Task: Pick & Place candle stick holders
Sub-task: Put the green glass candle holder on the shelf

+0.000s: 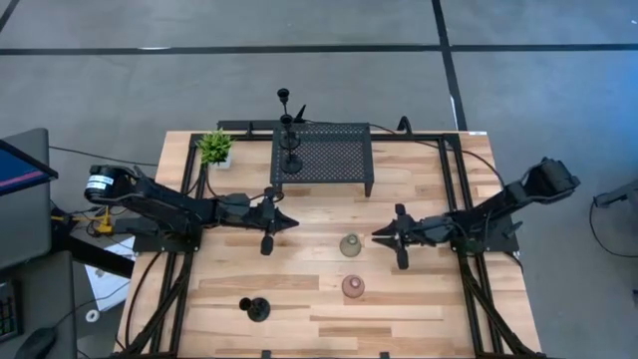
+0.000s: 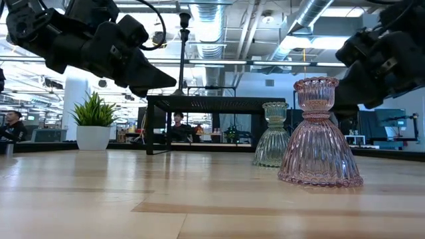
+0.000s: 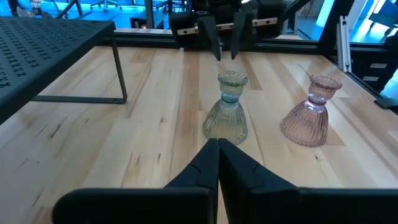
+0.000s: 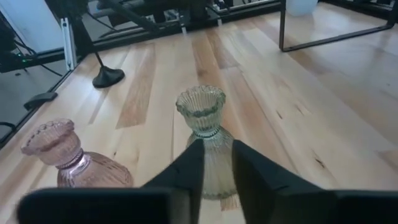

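Note:
The greenish-grey bell-shaped holder stands upright on its wide base at mid-table, with the pinkish one nearer the front edge. One black stemmed holder stands on the table at the front left. Two more stand on the left part of the black perforated stand. My right gripper is open with a narrow gap. It hovers just right of the greenish holder and does not touch it. My left gripper is shut and empty, left of the greenish holder.
A small green potted plant stands at the far left corner beside the stand. Dark rails run along the table's left, right and far edges. Bare wood lies between the two grippers and toward the near edge. People show in the room behind.

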You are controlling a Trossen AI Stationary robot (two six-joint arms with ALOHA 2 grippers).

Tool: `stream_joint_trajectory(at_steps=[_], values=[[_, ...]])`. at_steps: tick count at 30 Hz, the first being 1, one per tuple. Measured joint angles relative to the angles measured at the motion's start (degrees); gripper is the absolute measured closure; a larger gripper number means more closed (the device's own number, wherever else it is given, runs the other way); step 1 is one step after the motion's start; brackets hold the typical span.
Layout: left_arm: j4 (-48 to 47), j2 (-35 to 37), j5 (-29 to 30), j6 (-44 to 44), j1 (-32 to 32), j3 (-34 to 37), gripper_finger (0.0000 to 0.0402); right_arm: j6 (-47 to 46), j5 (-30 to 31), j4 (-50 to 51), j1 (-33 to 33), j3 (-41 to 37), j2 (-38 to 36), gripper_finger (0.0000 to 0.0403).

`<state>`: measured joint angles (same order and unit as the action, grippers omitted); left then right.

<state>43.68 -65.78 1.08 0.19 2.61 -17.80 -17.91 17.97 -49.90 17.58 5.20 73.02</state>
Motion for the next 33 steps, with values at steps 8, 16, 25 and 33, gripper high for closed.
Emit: stream_joint_trajectory(at_steps=[8, 16, 25, 33], values=[[0.0, 0.0, 0.0, 0.0, 0.0, 0.0, 0.0395, 0.3, 0.0, 0.0, -0.7, 6.9, 9.6, 0.0222], [0.0, 0.0, 0.0, 0.0, 0.0, 0.0, 0.0394, -2.8, 0.1, 0.2, -2.9, 10.3, 16.6, 0.0165], [-0.4, 0.0, 0.0, 0.0, 0.0, 0.0, 0.0394, -3.2, -0.1, 0.1, -3.1, 16.0, 21.6, 0.0153], [-0.4, 0.0, 0.0, 0.0, 0.0, 0.0, 0.0394, -1.4, -1.6, 0.2, -3.0, 19.2, 25.7, 0.0159]])
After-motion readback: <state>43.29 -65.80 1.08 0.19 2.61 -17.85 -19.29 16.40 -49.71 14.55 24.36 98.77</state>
